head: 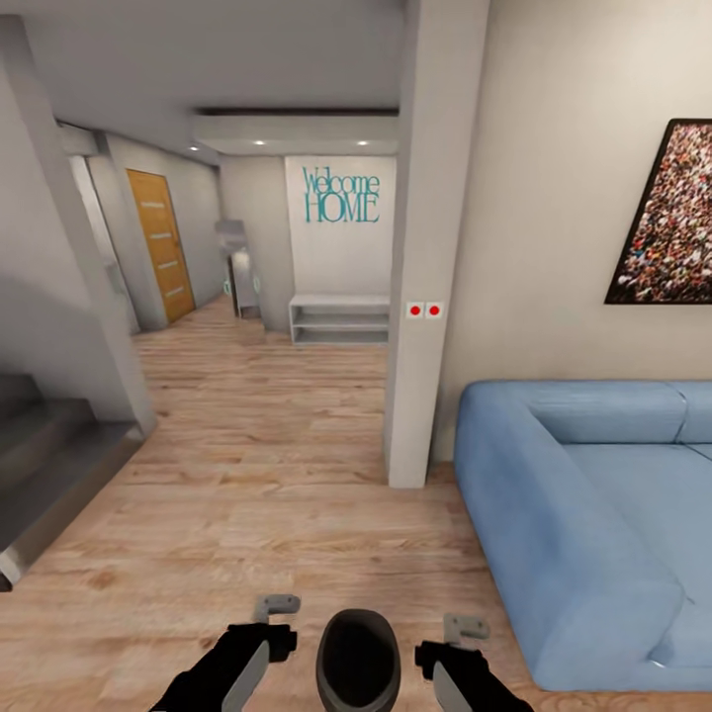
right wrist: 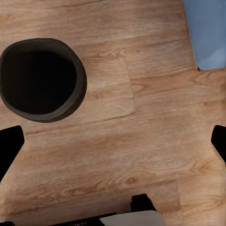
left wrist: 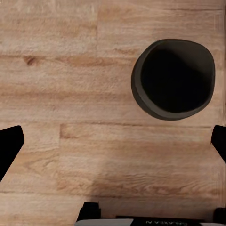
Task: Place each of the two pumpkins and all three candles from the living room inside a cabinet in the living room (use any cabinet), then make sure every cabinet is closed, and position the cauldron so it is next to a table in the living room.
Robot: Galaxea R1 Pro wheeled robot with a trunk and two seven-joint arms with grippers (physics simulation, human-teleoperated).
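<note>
The cauldron (head: pixel 359 661) stands on the plank floor (head: pixel 247 475) between the left gripper (head: pixel 277 623) and the right gripper (head: pixel 450 643) — both with fingers apart, empty — so approach squarely, grip the rim evenly, and avoid the sofa (head: pixel 564 514).

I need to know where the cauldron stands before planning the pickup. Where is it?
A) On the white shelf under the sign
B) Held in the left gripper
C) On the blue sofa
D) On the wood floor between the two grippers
D: the cauldron sits on the plank floor between the left gripper and the right gripper, both open and apart from it.
</note>
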